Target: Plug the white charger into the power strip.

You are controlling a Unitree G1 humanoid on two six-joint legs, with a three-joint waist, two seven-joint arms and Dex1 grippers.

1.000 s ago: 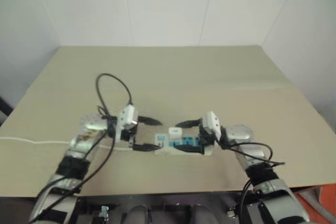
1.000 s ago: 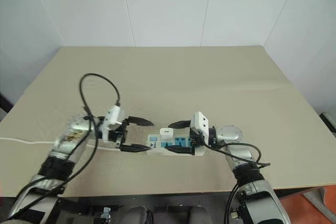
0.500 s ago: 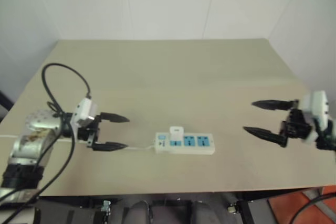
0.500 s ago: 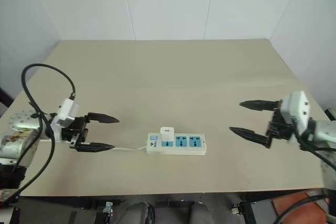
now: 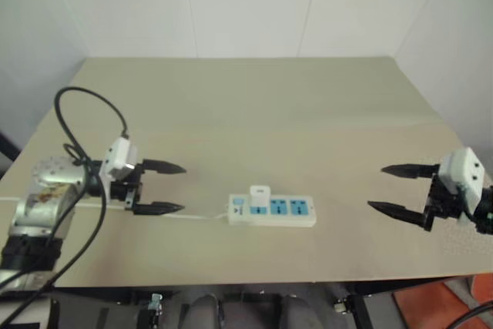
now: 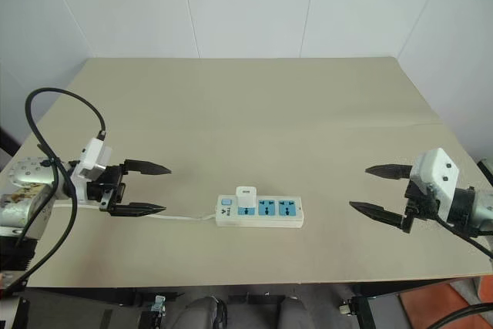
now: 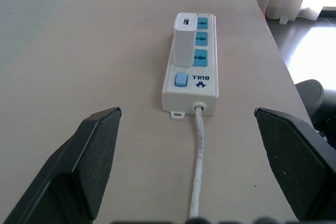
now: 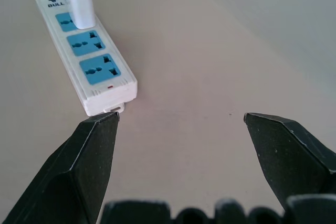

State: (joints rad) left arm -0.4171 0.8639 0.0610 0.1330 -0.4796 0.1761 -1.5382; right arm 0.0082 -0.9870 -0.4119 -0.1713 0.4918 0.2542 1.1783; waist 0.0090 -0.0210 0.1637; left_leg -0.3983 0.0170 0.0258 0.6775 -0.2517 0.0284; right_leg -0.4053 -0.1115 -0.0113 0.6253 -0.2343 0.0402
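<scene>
Soft, even light covers the bench [image 6: 246,113], with faint shadows. Bright window glare blows out one corner of the left wrist view; the left eye view looks hazy.

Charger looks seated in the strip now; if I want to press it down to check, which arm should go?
Left, probably. The left gripper hangs open nearer the white charger, which stands in the power strip's socket next to the switch. The right gripper is farther off.
</scene>
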